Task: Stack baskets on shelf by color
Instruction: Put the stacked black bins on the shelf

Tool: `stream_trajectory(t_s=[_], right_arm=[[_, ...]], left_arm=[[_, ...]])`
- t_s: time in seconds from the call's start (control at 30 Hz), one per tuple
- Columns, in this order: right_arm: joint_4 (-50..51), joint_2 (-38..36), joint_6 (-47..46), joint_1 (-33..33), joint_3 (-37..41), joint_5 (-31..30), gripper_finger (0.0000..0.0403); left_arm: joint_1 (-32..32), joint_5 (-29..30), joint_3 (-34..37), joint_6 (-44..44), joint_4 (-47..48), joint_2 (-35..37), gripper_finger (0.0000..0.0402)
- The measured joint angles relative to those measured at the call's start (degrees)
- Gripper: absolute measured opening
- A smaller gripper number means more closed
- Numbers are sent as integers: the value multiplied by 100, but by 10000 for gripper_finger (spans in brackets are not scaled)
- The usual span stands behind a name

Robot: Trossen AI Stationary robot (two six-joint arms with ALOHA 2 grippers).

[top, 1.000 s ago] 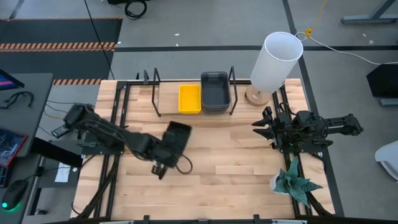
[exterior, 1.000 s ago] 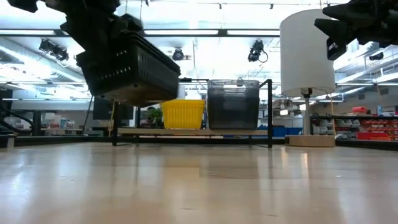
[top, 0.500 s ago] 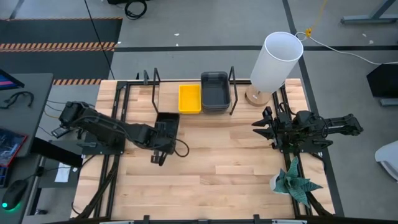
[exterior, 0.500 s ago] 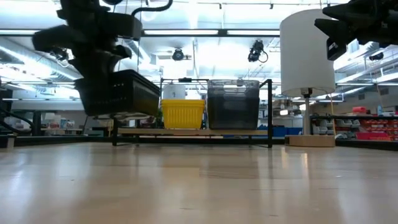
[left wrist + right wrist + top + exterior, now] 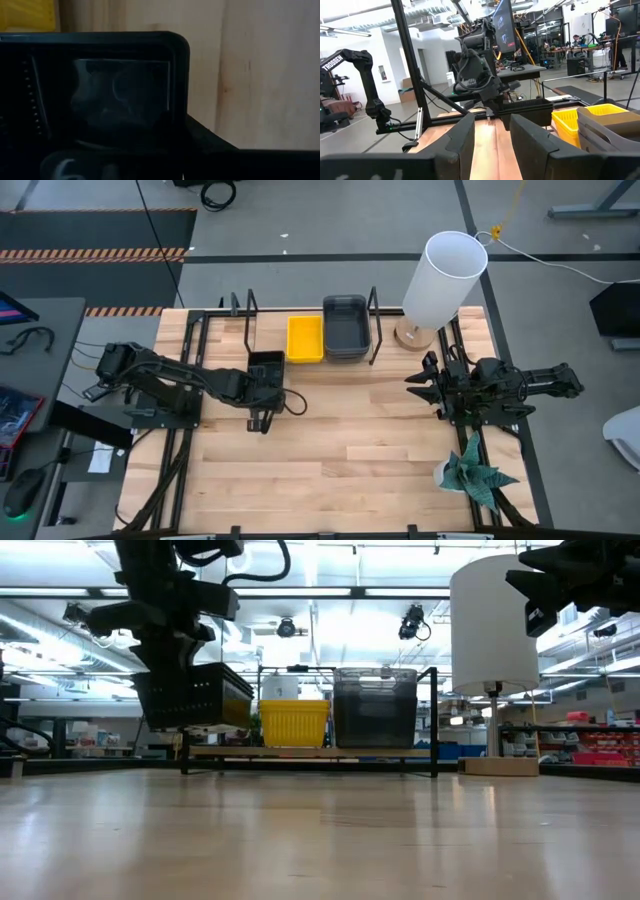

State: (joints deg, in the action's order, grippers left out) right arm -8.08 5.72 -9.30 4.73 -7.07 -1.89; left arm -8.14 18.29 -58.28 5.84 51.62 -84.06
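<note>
Left pincer [image 5: 262, 380] is gripping the black basket [image 5: 265, 368] near the worktop's far edge; it should be lowered level onto the shelf [image 5: 310, 751] beside the yellow basket [image 5: 305, 338]. Right pincer [image 5: 425, 380] is waiting, splayed.

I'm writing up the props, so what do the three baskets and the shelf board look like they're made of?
The yellow basket looks like opaque moulded plastic. The grey basket looks like smoky, slightly see-through plastic, since light shows through its walls in the low view. The black basket, probably plastic, has perforated sides. The shelf board looks like pale wood.

Left tool [image 5: 262, 385] fingers hidden behind black basket [image 5: 266, 367].
</note>
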Motion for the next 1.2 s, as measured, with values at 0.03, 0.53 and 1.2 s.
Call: stream_trajectory(t_s=[0.03, 0.53, 1.2], right_arm=[[1, 0, 0, 0, 0, 1, 130], [2, 0, 0, 1, 0, 2, 130], [0, -1, 0, 1, 0, 0, 130]], left_arm=[[43, -4, 0, -44, -4, -1, 15], [771, 237, 0, -1111, -246, -6, 15], [2360, -170, -9, -2319, -809, -359, 26]])
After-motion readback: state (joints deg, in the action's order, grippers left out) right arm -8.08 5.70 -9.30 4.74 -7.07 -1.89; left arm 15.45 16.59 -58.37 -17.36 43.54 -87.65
